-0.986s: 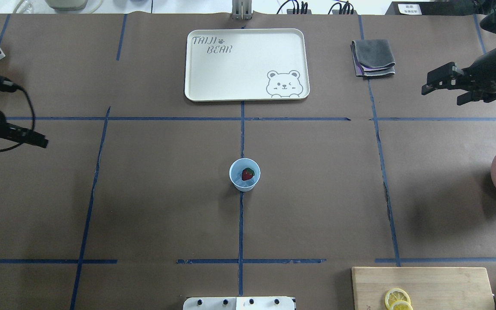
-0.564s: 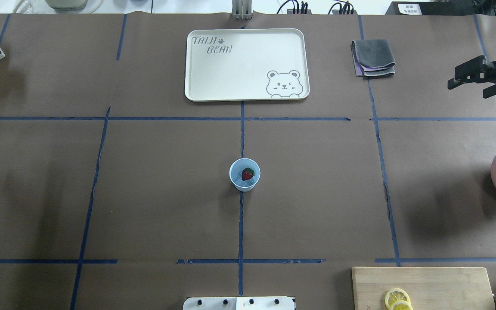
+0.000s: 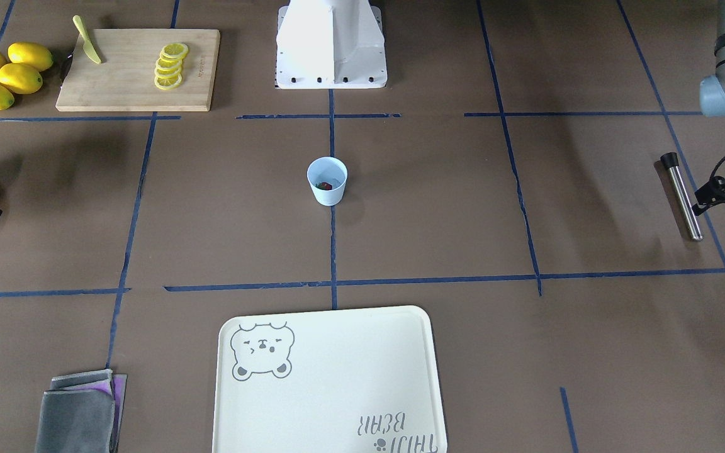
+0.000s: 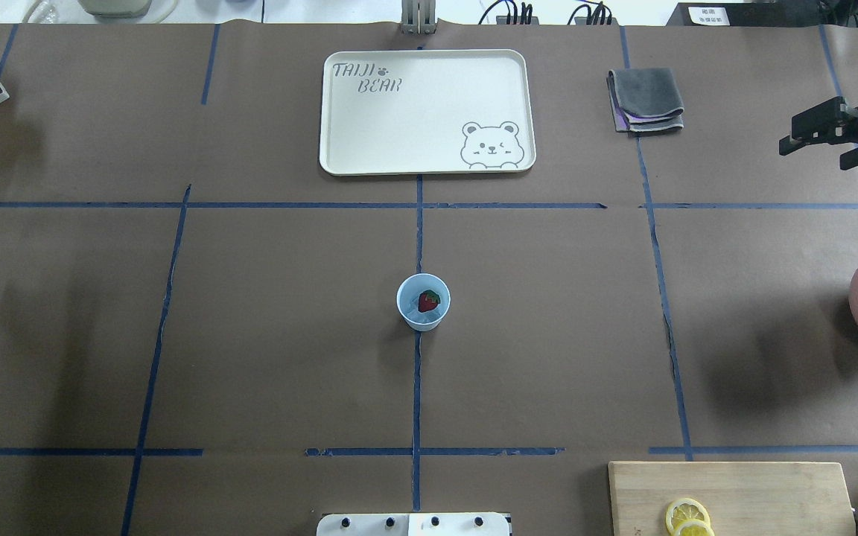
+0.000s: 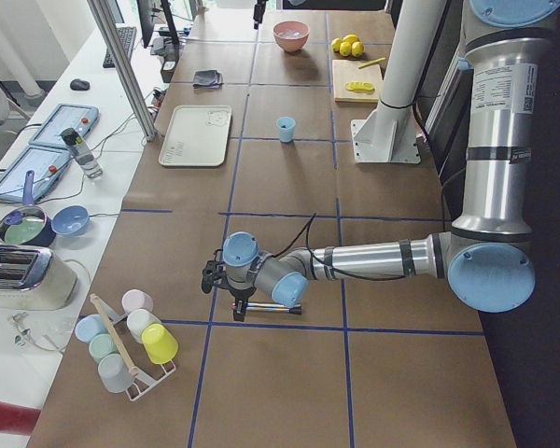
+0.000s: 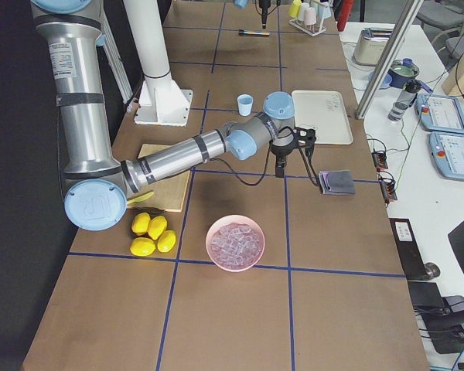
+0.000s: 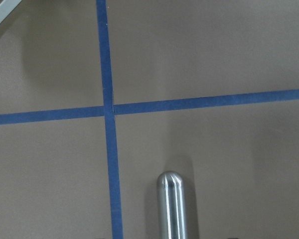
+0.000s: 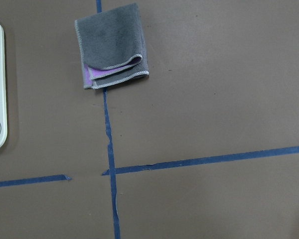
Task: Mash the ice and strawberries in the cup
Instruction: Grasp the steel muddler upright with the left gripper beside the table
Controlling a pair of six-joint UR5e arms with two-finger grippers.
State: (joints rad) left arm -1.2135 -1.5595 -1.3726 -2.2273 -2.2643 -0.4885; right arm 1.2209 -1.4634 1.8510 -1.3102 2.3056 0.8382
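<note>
The cup (image 4: pixel 423 301) stands mid-surface (image 4: pixel 265 357), holding the strawberry (image 4: pixel 429 301) and ice (image 4: pixel 415 318). The left claw (image 3: pixel 708 198) hovers at the steel rod (image 3: pixel 681 196), grip unclear. Farther off, the right claw (image 4: pixel 820 141) is released and empty. A skewed pinch could roll the rod away.

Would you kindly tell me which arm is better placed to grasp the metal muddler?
Left: its end effector is right at the muddler; the right end effector hangs near the folded cloth.

The overhead camera looks forward and down from behind the robot. The front-facing one looks steeply down from opposite, and both show the cup (image 4: pixel 423 301) and bear tray (image 4: pixel 399 134). Side cameras sight along the tabletop (image 5: pixel 280 187) from either end. Wrist cameras face down: left close over a steel rod (image 7: pixel 172 204), right higher above a folded cloth (image 8: pixel 112 45).
</note>
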